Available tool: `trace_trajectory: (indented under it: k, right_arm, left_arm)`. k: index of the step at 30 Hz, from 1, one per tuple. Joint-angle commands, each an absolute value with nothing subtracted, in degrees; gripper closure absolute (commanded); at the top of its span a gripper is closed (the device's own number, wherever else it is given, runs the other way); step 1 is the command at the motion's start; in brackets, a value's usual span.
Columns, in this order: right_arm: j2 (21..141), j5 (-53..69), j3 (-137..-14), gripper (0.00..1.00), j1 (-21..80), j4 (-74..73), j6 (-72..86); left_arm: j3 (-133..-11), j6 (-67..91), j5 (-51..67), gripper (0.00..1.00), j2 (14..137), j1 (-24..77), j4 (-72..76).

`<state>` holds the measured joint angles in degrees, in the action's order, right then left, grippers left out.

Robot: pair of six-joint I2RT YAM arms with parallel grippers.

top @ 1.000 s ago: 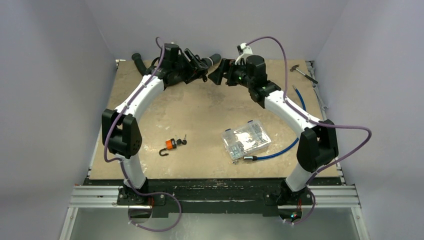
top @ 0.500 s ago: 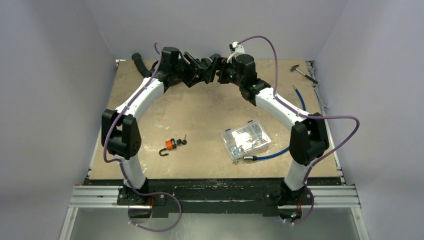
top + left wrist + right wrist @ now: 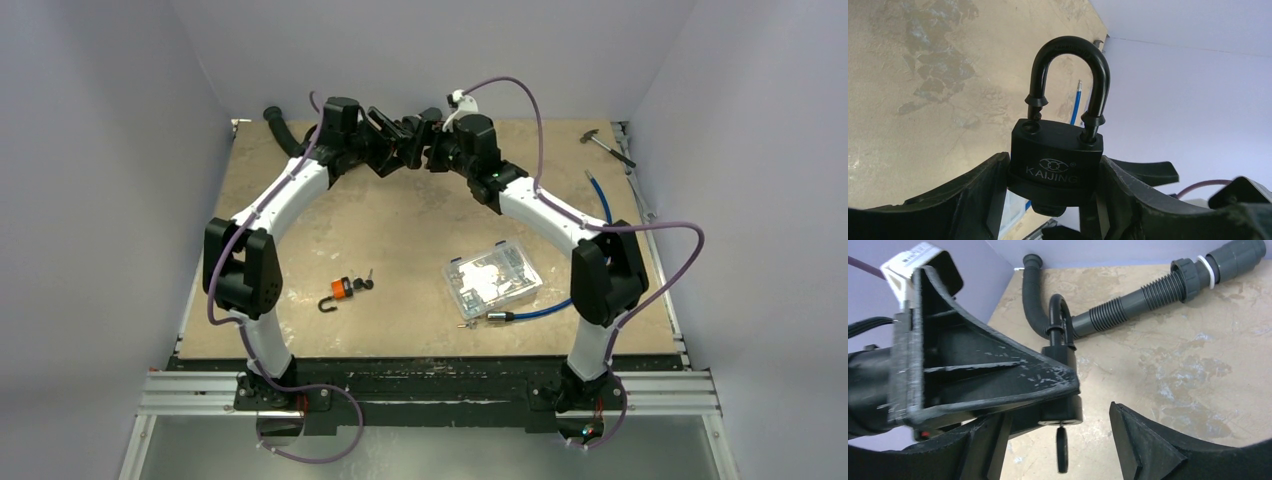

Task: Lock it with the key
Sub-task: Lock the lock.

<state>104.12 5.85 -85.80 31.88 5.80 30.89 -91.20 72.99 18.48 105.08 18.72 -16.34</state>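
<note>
A black padlock (image 3: pixel 1055 157) marked KAIJING is held upright with my left gripper (image 3: pixel 1054 172) shut on its body. Its shackle (image 3: pixel 1070 50) is raised, one leg just out of its hole. In the right wrist view the same padlock (image 3: pixel 1064 360) shows edge-on, with a black key (image 3: pixel 1062 450) sticking out of its underside. My right gripper (image 3: pixel 1058 437) is open, its fingers either side of the key and not touching it. From above, the left gripper (image 3: pixel 392 140) and right gripper (image 3: pixel 432 148) meet at the far middle of the table, hiding the lock.
A grey corrugated hose (image 3: pixel 1143 297) lies along the back edge. A small orange padlock with keys (image 3: pixel 343 288), a clear plastic box (image 3: pixel 492 277) and a blue cable (image 3: pixel 560 298) lie on the near half. A small hammer (image 3: pixel 603 143) is at the far right.
My right arm has swung left up to the left gripper, and its jaws have narrowed around the key. The left gripper and the padlock have tilted and shifted slightly.
</note>
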Motion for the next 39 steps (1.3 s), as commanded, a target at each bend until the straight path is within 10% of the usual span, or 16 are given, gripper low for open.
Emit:
trace_trajectory:
  k: [1, 10, 18, 21, 25, 39]
  right_arm:
    - [105.5, 3.6, -88.2, 0.22, 32.0, 9.1, 31.9]
    - [108.1, 4.9, -89.0, 0.45, 32.1, 10.4, 32.8]
    - [108.6, 6.2, -90.2, 0.99, 32.0, 11.4, 31.8]
    - [107.8, 6.0, -90.3, 1.00, 31.8, 11.1, 30.7]
    - [106.4, 7.5, -89.5, 1.00, 31.5, 11.4, 29.3]
    - [99.6, 29.4, -84.5, 1.00, 23.5, 13.0, 24.0]
  left_arm:
    - [-91.0, 75.7, 22.2, 0.85, 99.8, 19.1, -9.1]
    - [-90.7, 76.9, 23.2, 0.85, 100.0, 19.4, -8.3]
    - [-90.7, 75.6, 23.1, 0.77, 100.1, 19.4, -8.8]
    - [-90.4, 74.0, 23.4, 0.60, 100.0, 19.3, -9.0]
    - [-89.4, 72.7, 24.2, 0.07, 99.8, 18.4, -8.7]
    - [-85.2, 55.5, 30.8, 0.00, 95.0, 8.8, -5.9]
